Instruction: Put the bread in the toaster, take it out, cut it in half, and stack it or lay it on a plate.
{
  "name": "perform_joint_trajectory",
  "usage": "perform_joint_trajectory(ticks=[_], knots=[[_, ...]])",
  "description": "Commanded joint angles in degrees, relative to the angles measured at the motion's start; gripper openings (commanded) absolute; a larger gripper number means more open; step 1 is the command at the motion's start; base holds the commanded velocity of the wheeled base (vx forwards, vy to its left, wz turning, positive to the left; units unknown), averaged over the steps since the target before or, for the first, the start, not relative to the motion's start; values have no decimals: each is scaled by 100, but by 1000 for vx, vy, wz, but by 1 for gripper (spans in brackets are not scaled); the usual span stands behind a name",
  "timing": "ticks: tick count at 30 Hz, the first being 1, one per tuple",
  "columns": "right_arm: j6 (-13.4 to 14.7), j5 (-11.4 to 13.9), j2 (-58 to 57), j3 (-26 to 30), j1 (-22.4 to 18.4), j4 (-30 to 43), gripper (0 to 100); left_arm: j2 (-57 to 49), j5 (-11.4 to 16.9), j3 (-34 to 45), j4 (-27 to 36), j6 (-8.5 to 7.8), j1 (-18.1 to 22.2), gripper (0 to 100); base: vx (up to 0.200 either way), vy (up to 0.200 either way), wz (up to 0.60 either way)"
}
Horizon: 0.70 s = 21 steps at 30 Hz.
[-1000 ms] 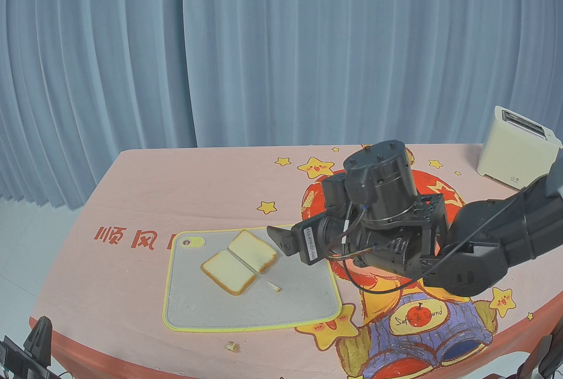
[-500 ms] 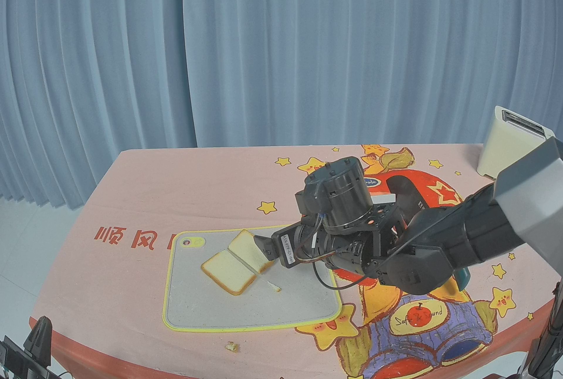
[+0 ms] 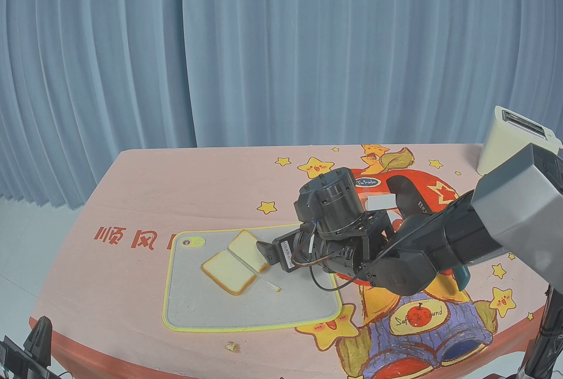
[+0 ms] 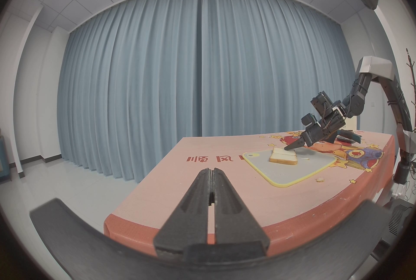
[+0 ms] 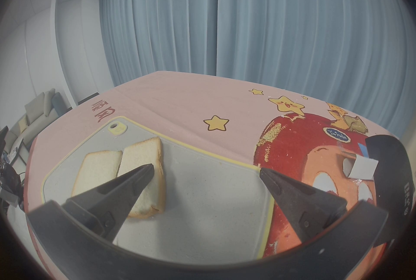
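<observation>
Head view: the right pincer [image 3: 275, 245] hangs low over the board [image 3: 293, 295], its jaws spread and empty. The bread [image 3: 240, 261], already cut, lies just ahead of it as two halves touching along the cut. The forward fingertip overlaps the edge of the closer half [image 3: 253, 250]. The toaster [image 3: 516, 148] stands well behind the pincer. The step in hand looks like lifting one half.

Left wrist view: the left pincer [image 4: 212, 192] is closed on nothing, off the table's edge, with the bread [image 4: 283, 156] far ahead of it. It has no part in this step and is best kept clear of the board.

Right wrist view: one finger [image 5: 123, 192] covers part of the closer half [image 5: 149, 159]. The other finger [image 5: 299, 203] hangs over bare board, well apart from any bread, and the farther half [image 5: 97, 170] lies beyond. The half is therefore not yet between the jaws. The pincer should shift toward the bread until the closer half sits midway between the fingers, then come down to just above the board. It should close gently on the crust edges, because soft crumb crushes. A straight lift is safest, since the halves touch and a sideways pull could drag the farther one along.
</observation>
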<state>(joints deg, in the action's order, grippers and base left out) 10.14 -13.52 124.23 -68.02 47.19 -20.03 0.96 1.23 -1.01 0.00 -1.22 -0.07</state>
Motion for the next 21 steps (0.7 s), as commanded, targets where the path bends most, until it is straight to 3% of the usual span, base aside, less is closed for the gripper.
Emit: perform_joint_trajectory(ticks=[1,6,7,21], knots=[[-4,-10,22,35,36,17,100,9,0,92,0,-1,-1,0,0,0,0],[-4,-10,22,52,71,8,100,9,0,92,0,-1,-1,0,0,0,0],[-4,-10,22,61,71,17,0,9,0,92,0,-1,-1,0,0,0,0],[32,-37,-180,290,159,-1,0,9,0,92,0,-1,-1,0,0,0,0]])
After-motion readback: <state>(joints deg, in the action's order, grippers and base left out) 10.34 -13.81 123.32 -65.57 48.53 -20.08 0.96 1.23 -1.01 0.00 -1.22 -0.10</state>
